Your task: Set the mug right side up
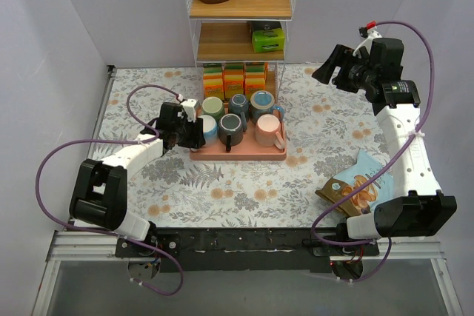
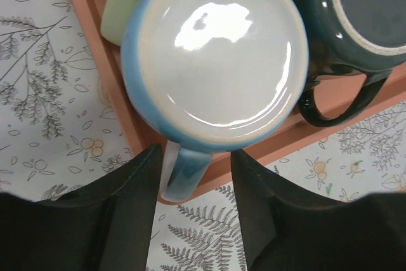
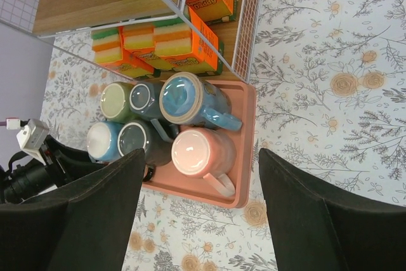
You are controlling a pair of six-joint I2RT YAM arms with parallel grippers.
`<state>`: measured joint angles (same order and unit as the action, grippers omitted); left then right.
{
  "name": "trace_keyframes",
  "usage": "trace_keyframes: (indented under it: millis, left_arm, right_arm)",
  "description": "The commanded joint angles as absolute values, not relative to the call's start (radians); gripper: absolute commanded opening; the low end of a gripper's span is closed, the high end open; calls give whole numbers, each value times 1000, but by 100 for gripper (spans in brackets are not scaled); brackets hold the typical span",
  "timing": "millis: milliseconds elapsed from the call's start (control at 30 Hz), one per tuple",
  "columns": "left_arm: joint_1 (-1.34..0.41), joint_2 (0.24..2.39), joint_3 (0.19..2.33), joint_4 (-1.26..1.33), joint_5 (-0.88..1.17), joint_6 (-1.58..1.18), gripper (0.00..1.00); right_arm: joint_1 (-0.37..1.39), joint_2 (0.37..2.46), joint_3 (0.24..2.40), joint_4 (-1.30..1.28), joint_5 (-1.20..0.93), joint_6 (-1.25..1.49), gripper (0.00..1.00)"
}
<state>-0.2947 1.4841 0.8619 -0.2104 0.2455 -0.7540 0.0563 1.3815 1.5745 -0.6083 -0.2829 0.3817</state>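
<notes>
I have the left gripper (image 2: 192, 157) at the front-left corner of the tray (image 1: 237, 155). The blue mug (image 2: 216, 55) stands there upside down, its glazed base facing my wrist camera. Its handle (image 2: 184, 172) pokes out over the tray's edge and sits between the jaws. The jaws are partly open around it: the left finger (image 2: 136, 182) is just beside the handle, and a clear gap shows on the other side, so nothing is clamped. A dark mug (image 2: 355, 4) stands just beside the blue one. The right gripper (image 1: 333, 64) hangs high at the far right, well apart from the tray, with its jaws spread wide and holding nothing.
</notes>
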Motion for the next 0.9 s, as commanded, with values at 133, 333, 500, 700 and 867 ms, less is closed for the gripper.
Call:
trace_keyframes:
  millis: [133,333,500,700,867]
  left_arm:
    - [-316,1463,916,-222,107,-724,34]
    - [-331,1486,925,-232,91,-729,24]
    - [-339,1488,927,-230,83,-733,1]
    - [-339,1457,946,-268,106,-790,0]
    - [-337,1411,982,-330,138,-870,0]
  right_arm:
    - [54,1336,1566,-600,-256,364,79]
    - [52,1325,1565,-606,-235,357,78]
    - [52,1319,1559,-612,-229,356,78]
    - [52,1305,1531,-600,-274,353,79]
    - [54,1305,1484,-568,-437,365,79]
